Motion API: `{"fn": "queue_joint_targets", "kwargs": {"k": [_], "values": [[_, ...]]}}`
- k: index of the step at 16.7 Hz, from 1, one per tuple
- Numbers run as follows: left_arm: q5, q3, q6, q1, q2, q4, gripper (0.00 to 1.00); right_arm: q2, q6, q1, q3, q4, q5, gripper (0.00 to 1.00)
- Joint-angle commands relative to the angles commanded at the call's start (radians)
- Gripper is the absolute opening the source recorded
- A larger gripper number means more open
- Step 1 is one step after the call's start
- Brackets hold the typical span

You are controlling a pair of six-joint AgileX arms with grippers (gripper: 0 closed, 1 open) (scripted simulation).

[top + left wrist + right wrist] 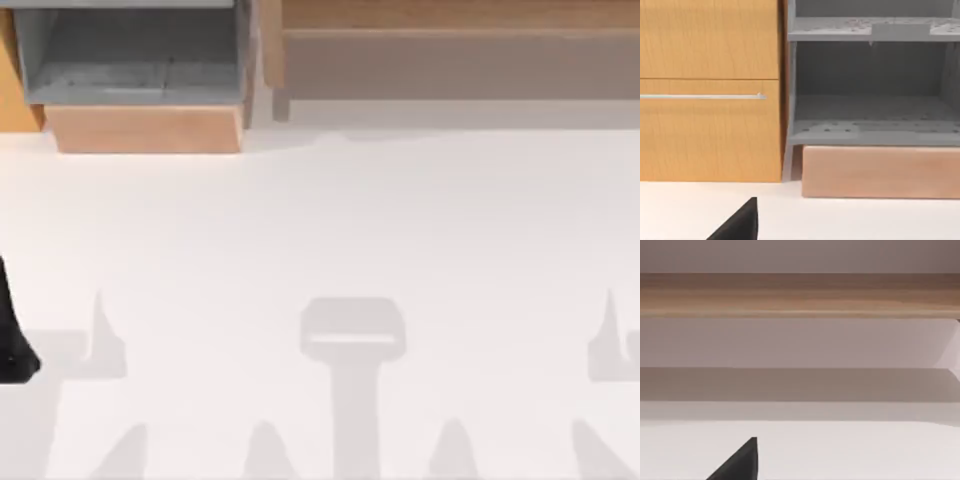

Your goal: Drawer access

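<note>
White table [320,230]; drawer [12,100] far-left, well beyond left gripper [740,225]; gripper state unclear.

No text, label or number is readable.

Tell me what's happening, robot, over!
Left gripper above the table, short of the drawers. Right gripper off the wooden shelf. Orange-brown drawer untouched, silver handle free. Pale tan panel beside it.
</note>
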Motion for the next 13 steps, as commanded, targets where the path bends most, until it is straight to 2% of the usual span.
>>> {"fn": "queue_joint_targets", "kwargs": {"k": [3,5,8,13], "values": [[-0.010,0.008,0.001,-0.008,0.013,0.012,1.00,0.000,0.000,0.000,0.000,0.000,0.000,1.00],[-0.048,0.038,0.004,-0.043,0.067,0.057,1.00,0.000,0.000,0.000,0.000,0.000,0.000,1.00],[-0.141,0.111,0.007,-0.135,0.229,0.168,1.00,0.000,0.000,0.000,0.000,0.000,0.000,1.00],[-0.339,0.267,0.011,-0.343,0.638,0.408,1.00,0.000,0.000,0.000,0.000,0.000,0.000,1.00]]}}
